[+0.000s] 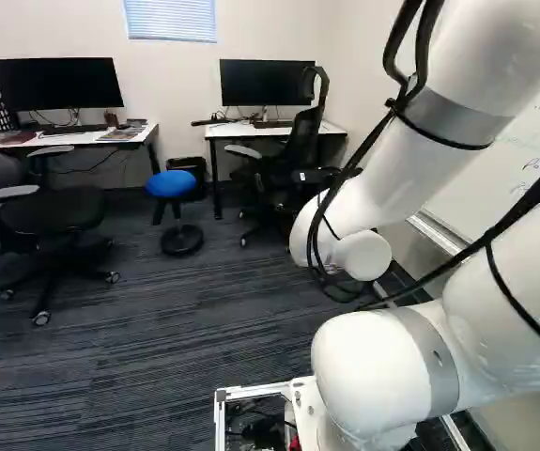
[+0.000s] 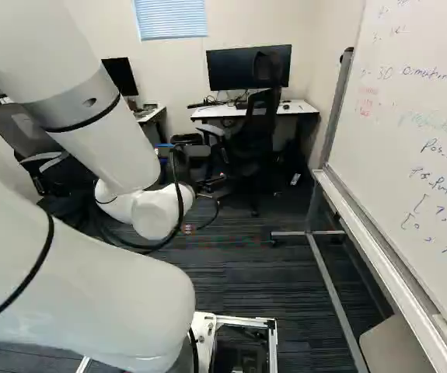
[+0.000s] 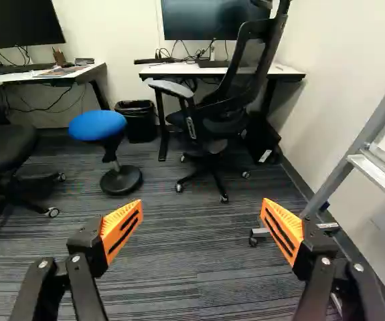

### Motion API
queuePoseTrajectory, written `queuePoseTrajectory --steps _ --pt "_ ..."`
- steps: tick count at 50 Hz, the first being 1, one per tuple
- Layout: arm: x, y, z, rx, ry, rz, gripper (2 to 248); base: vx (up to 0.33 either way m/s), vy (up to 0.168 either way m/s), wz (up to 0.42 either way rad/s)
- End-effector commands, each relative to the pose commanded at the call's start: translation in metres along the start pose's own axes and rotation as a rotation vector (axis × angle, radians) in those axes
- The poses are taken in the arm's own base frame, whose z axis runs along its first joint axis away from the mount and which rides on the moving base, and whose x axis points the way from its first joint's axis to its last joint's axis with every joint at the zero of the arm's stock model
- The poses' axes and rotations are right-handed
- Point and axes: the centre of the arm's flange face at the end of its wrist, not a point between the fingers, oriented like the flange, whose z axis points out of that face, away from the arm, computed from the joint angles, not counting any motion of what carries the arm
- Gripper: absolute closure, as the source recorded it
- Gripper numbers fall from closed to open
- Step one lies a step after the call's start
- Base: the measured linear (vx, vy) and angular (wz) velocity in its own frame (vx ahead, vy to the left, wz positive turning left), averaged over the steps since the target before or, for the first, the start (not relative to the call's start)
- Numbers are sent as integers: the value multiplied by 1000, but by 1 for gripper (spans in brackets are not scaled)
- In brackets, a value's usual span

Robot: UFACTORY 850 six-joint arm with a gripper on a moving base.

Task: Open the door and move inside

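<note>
White arm (image 1: 373, 366) rose close ahead in both base views, bent, black cables (image 1: 420, 61) strapped along it. White frame (image 2: 246, 320) sat low beside its joint, dark parts inside.

Gripper (image 3: 202, 217): wide, fingers well apart, orange pads (image 3: 122, 231) facing each other, only carpet (image 3: 192, 267) showing between them. Door: could not tell where it was from these views.

Whiteboard (image 2: 417, 116) stood at the right of the right base view, handwriting on it, tray (image 2: 378, 268) along its lower edge; metal stand (image 2: 332, 295) reached down to the carpet, one caster (image 3: 253, 241) just past one pad in the wrist view.

Dark office chair (image 1: 49, 211) stood at the left of the left base view, in front of the left desk (image 3: 88, 75). Blue-topped stool (image 3: 98, 125) stood upright between that chair and a mesh-backed chair (image 3: 222, 124), which was in front of the right desk (image 3: 287, 71). Black bin (image 3: 137, 124) was behind the stool, beside the right desk's leg.

One monitor (image 1: 55, 85) stood on the left desk, another monitor (image 1: 262, 83) on the right one, loose wires near both. Farthest: pale wall (image 1: 176, 103), window (image 1: 171, 19) up high, blinds down.
</note>
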Motion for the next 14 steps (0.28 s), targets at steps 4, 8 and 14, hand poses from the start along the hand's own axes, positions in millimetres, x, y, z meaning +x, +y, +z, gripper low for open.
queuePoseTrajectory --steps 4,8,14 --pt "0 0 0 0 0 0 3 144 7 -14" --pt "0 0 0 0 0 0 3 110 6 -9" --pt "0 0 0 0 0 0 3 17 1 -2"
